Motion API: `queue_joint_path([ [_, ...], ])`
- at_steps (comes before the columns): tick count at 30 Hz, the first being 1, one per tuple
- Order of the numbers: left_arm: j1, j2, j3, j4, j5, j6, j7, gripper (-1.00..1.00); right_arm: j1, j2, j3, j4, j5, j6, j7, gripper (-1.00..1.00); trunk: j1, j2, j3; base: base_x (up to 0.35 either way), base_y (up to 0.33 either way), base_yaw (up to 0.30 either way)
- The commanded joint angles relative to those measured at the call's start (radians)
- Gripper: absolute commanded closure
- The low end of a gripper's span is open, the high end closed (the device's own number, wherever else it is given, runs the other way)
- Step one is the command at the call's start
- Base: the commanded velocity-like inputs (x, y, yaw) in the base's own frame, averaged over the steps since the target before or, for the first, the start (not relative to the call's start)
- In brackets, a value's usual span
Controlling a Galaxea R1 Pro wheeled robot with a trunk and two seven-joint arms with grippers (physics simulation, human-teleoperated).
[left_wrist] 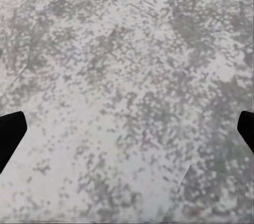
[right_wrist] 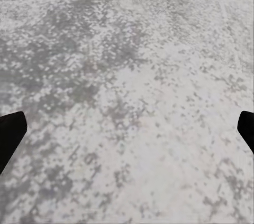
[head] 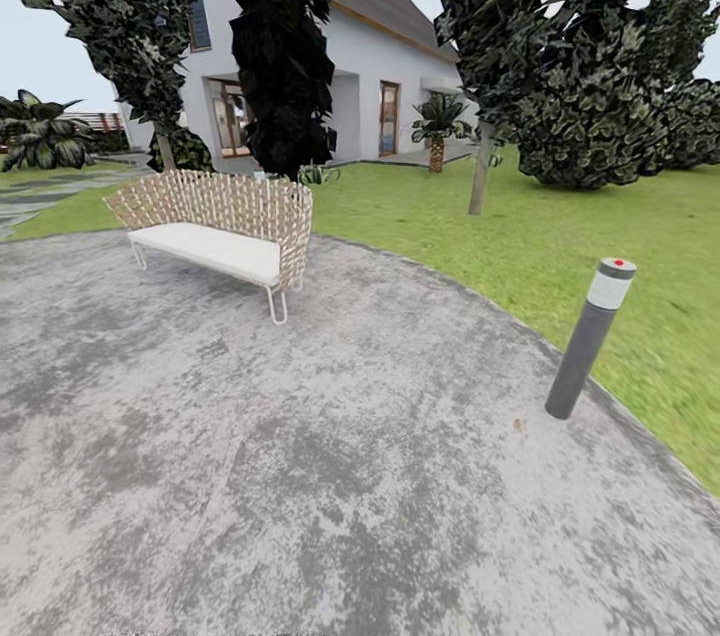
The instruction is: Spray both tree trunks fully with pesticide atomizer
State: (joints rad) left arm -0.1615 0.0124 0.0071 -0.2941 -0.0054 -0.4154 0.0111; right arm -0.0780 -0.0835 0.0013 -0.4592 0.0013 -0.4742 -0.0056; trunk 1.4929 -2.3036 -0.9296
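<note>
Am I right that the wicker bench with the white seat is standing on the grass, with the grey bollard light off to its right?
Not quite. In the head view the wicker bench stands on the grey paved circle, near its edge, not on the grass. The rest holds: the grey bollard light is off to its right.

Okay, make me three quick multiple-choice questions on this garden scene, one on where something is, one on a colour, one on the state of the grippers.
1. Where does the bench stand?
A. on the grey paving
B. on the lawn
C. against the house door

2. What colour caps the bollard light?
A. blue
B. red
C. yellow

3. How are the left gripper and right gripper?
A. both shut
B. one holding something
C. both open and empty

A: its legs rest on the paving.
B: a red top shows.
C: the fingertips sit far apart over bare paving.
</note>
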Motion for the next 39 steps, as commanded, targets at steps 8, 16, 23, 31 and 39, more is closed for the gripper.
queue_joint_path([
  [8,0.0,0.0,0.001,0.001,-0.001,-0.003,0.001,-1.0,0.0,0.001,0.0,0.0,0.0,-0.003,0.0,-1.0,0.0,0.0,-0.004,0.0,0.0,0.281],
  [16,-0.001,0.0,0.001,0.001,-0.001,-0.003,0.001,-1.0,0.0,0.001,0.0,-0.002,0.0,-0.003,0.0,-1.0,0.0,0.0,-0.007,0.0,0.0,0.281],
  [23,-0.001,0.001,0.001,0.001,-0.001,-0.003,0.002,-1.0,0.0,0.0,0.0,-0.002,-0.001,-0.003,0.001,-1.0,0.0,0.0,-0.01,0.003,0.0,0.28],
  [31,0.0,0.003,0.002,0.001,-0.001,-0.003,0.002,-1.0,0.0,-0.004,0.0,-0.001,0.002,-0.004,0.005,-1.0,0.0,0.0,-0.011,0.255,0.0,0.073],
  [39,0.0,0.003,0.002,0.001,-0.001,-0.003,0.003,-1.0,0.0,-0.004,0.0,-0.003,0.002,-0.004,0.007,-1.0,0.0,0.0,-0.011,0.331,0.0,0.002],
])
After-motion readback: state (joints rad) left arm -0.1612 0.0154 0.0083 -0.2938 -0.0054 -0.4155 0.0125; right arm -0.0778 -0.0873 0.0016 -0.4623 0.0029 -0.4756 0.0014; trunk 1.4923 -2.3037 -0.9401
